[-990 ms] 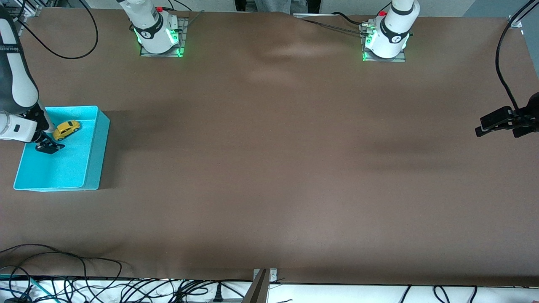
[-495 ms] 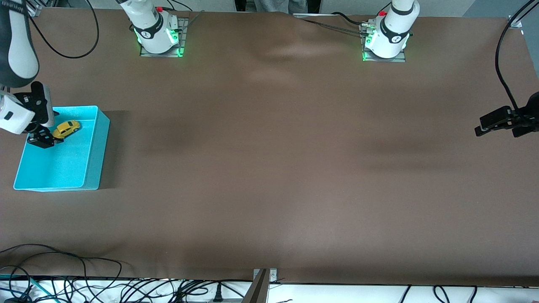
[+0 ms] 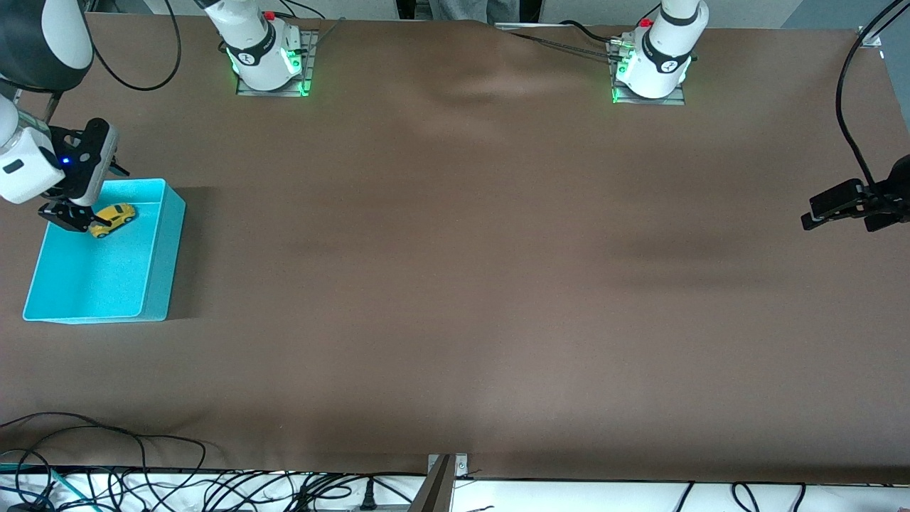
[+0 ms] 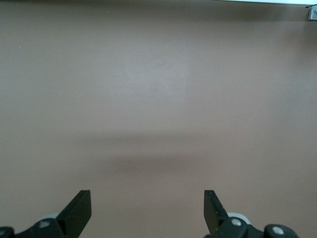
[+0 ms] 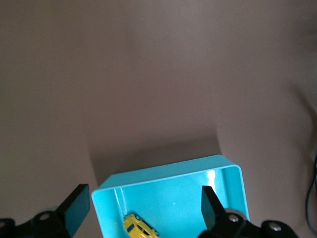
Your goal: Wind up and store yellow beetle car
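- Car (image 3: 112, 218): you have one small yellow beetle car lying inside the bin, at the left edge of the front frame, in the part of the bin farther from the front camera. It sits on its wheels, free of any gripper. In the right wrist view you see it (image 5: 139, 227) at the bottom of the frame.
- Bin (image 3: 160, 249): your turquoise open bin stands on the table at the right arm's end, mid-left in the front frame. The car is the only thing in it.
- Right gripper (image 3: 70, 216): you find it in the air over the bin's farther end, just beside the car in the front frame. Its fingers (image 5: 77, 207) are spread wide and hold nothing.
- Left gripper (image 3: 839, 211): at the right edge of the front frame, over bare table; this arm waits. Its fingers (image 4: 79, 210) stand wide apart, empty.
- Table (image 3: 455, 284): brown cover.
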Controlling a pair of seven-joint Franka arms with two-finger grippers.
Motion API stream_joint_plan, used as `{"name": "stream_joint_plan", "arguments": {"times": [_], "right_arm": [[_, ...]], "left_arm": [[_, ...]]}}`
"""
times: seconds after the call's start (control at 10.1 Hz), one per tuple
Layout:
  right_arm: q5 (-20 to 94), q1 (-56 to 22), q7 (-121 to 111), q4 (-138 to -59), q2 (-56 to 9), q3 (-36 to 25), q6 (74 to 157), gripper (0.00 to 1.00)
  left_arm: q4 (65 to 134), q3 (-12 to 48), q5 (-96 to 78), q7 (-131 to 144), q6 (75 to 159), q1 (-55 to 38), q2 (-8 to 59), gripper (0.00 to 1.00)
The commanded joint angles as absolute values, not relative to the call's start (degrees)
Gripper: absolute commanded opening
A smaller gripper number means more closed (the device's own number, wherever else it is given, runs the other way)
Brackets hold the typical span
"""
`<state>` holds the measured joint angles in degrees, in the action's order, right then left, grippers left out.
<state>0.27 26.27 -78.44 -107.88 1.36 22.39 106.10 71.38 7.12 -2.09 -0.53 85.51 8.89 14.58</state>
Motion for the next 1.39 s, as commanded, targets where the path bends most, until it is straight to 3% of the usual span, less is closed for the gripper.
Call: {"name": "stream_joint_plan", "arguments": {"times": [0.0,0.49,0.69,0.89,1.29], "right_arm": [[2.55,19.01,-59.95,-106.62,1.84,15.31,105.82,1.00],[0.81,6.01,-5.63,-99.34,2.72,13.54,98.28,1.00],[-0.44,0.98,-1.15,-97.22,2.81,8.38,97.38,1.00],[-0.35,1.93,-1.32,-97.03,2.29,4.07,99.57,1.00],[0.44,1.67,-0.53,-96.94,1.23,3.07,98.10,1.00]], "left_arm": [[71.37,7.38,-0.62,-1.49,84.73,8.70,13.80,1.00],[71.37,7.38,-0.62,-1.49,84.64,8.70,13.80,1.00],[71.28,7.38,-0.62,-1.49,84.11,8.70,13.80,1.00],[71.37,7.38,-0.62,-1.49,83.94,8.70,13.80,1.00],[71.28,7.38,-0.62,-1.41,83.94,8.70,13.80,1.00]]}}
